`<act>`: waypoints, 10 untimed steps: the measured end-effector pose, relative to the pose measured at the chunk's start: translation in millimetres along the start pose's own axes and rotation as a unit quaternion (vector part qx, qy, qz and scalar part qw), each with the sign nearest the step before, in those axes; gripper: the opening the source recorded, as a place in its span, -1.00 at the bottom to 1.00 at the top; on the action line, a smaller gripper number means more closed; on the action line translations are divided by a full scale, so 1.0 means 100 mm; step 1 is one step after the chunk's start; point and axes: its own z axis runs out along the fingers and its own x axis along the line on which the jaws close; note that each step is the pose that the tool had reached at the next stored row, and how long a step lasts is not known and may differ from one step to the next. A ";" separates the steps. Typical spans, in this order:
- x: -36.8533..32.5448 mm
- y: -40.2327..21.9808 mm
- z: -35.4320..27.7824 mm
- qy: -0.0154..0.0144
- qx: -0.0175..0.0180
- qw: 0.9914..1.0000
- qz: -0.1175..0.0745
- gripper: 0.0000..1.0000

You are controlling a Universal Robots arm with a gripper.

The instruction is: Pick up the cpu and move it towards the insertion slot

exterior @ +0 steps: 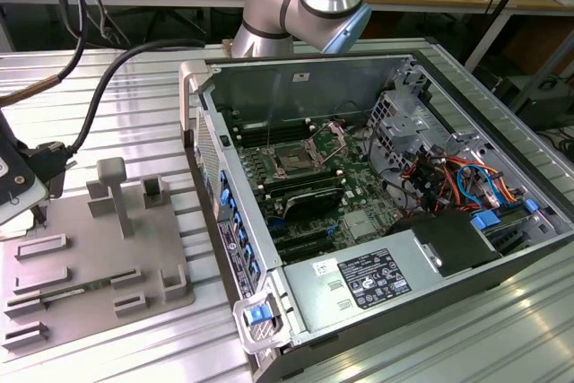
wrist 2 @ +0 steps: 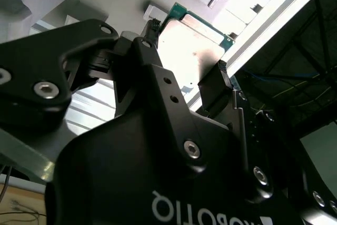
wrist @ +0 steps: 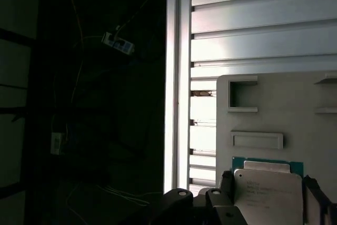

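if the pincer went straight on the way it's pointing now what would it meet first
The pincer is shut on the cpu, which sits in its line. Beyond the cpu, the grey fixture plate would likely come first; the gap to it is unclear.

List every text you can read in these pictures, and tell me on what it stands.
Nothing can be quoted as it reads.
White label on the power supply: too small.
Faint print on the cpu: blurred.
White lettering on the gripper body: upside down, cut off.
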 end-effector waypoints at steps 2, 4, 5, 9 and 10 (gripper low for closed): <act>0.001 0.002 -0.034 0.000 0.000 1.000 0.000 0.09; 0.001 0.004 -0.068 0.000 0.000 1.000 0.000 0.09; 0.001 0.005 -0.086 0.001 0.000 1.000 0.000 0.09; 0.001 0.006 -0.104 0.001 0.000 1.000 0.000 0.09; 0.001 0.006 -0.106 0.001 0.000 1.000 0.000 0.09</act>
